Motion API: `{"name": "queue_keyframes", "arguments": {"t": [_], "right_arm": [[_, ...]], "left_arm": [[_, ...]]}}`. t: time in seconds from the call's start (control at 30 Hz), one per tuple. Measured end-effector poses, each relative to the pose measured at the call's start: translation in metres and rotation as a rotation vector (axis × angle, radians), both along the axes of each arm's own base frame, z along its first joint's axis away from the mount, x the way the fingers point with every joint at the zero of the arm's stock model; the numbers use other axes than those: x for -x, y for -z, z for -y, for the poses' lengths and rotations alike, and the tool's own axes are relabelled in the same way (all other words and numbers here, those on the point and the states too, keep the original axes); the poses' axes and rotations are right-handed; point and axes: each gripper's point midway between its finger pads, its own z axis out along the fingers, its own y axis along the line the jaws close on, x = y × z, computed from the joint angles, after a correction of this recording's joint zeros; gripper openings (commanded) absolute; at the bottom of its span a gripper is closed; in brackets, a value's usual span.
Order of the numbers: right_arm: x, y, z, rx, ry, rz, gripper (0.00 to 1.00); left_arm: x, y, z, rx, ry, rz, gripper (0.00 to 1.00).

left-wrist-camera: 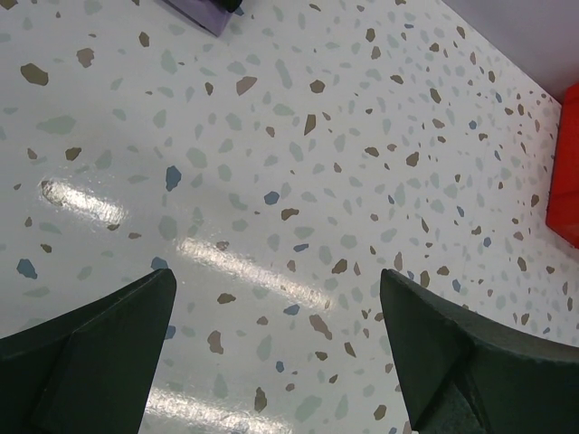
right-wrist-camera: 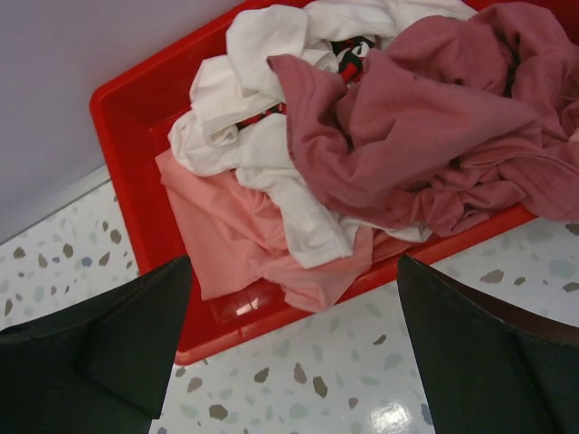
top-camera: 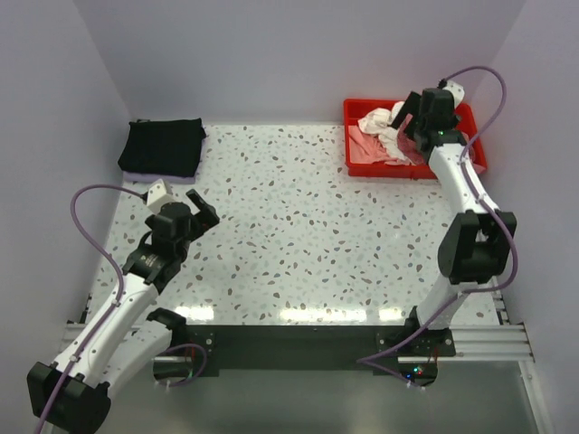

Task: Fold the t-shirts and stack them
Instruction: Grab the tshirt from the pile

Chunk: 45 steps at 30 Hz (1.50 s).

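**Two claws wide open, one over the tray**

Both of my claws have their fingers far apart, and neither one holds anything.

My left claw (left-wrist-camera: 279, 280) hangs over the speckled table (top-camera: 298, 226), near the left edge and about halfway back. Under it I see only bare table top. It touches no shirt.

My right claw (right-wrist-camera: 294, 267) reaches out to the far right corner of the table. It hangs high above the red tray (right-wrist-camera: 136, 181), which sits in that corner.

Three shirts lie in a messy heap inside the tray. A white shirt (right-wrist-camera: 253, 145) is bunched up toward the back and runs down the middle. A pale pink shirt (right-wrist-camera: 226, 226) lies under it, at the near left part of the tray. A dusty rose shirt (right-wrist-camera: 416, 117) is piled on the right side, partly on top of the white one.

One black shirt (top-camera: 163, 147) lies folded flat at the far left corner of the table, well apart from both claws.
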Motion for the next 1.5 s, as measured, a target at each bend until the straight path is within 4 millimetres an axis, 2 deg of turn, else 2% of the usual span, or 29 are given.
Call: {"name": "queue_keyframes", "arguments": {"t": [0.1, 0.17, 0.27, 0.4, 0.5, 0.6, 0.63, 0.73, 0.77, 0.87, 1.0, 1.1, 1.27, 1.3, 1.4, 1.5], "right_arm": [[-0.027, 0.021, 0.031, -0.031, 0.053, -0.028, 0.99], [-0.038, 0.041, 0.05, -0.053, 0.085, -0.058, 0.99], [-0.047, 0.069, 0.068, -0.077, 0.119, -0.101, 0.98], [-0.06, 0.095, 0.073, -0.089, 0.129, -0.136, 0.98], [-0.073, 0.107, 0.07, -0.093, 0.121, -0.144, 0.91], [-0.079, 0.117, 0.067, -0.102, 0.104, -0.155, 0.7], [-0.08, 0.119, 0.066, -0.105, 0.104, -0.157, 0.52], [-0.081, 0.118, 0.066, -0.108, 0.098, -0.144, 0.26], [-0.081, 0.116, 0.066, -0.108, 0.098, -0.136, 0.2], [-0.075, 0.108, 0.066, -0.106, 0.098, -0.112, 0.15], [-0.062, 0.076, 0.063, -0.102, 0.085, -0.069, 0.11], [-0.052, 0.026, 0.06, -0.088, 0.063, 0.02, 0.11], [-0.023, -0.077, 0.048, -0.049, 0.017, 0.225, 0.12], [-0.018, -0.092, 0.044, -0.045, 0.0, 0.256, 0.12], [0.0, -0.141, 0.024, -0.037, -0.061, 0.358, 0.12], [0.017, -0.173, -0.003, -0.036, -0.141, 0.422, 0.11]], "left_arm": [[0.0, 0.0, 0.0, -0.004, 0.002, 0.001, 1.0], [0.0, 0.0, 0.0, -0.006, 0.003, -0.001, 1.0], [0.0, 0.0, 0.0, -0.006, 0.003, -0.001, 1.0], [0.0, 0.0, 0.0, -0.005, 0.004, -0.001, 1.0], [0.0, 0.0, 0.0, -0.006, 0.004, -0.001, 1.0], [0.0, 0.0, 0.0, -0.006, 0.004, -0.001, 1.0], [0.0, 0.0, 0.0, -0.007, 0.004, -0.001, 1.0], [0.0, 0.0, 0.0, -0.007, 0.007, -0.001, 1.0], [0.0, 0.0, 0.001, -0.006, 0.009, -0.001, 1.0], [0.0, 0.0, 0.002, -0.004, 0.013, -0.001, 1.0], [0.0, 0.0, 0.003, 0.0, 0.019, -0.001, 1.0], [0.0, 0.0, 0.004, 0.004, 0.026, -0.002, 1.0], [0.001, 0.0, 0.008, 0.011, 0.045, -0.002, 1.0], [0.001, -0.001, 0.008, 0.013, 0.05, -0.001, 1.0], [0.002, -0.003, 0.01, 0.021, 0.058, 0.007, 1.0], [0.004, -0.004, 0.009, 0.025, 0.06, 0.015, 1.0]]}}
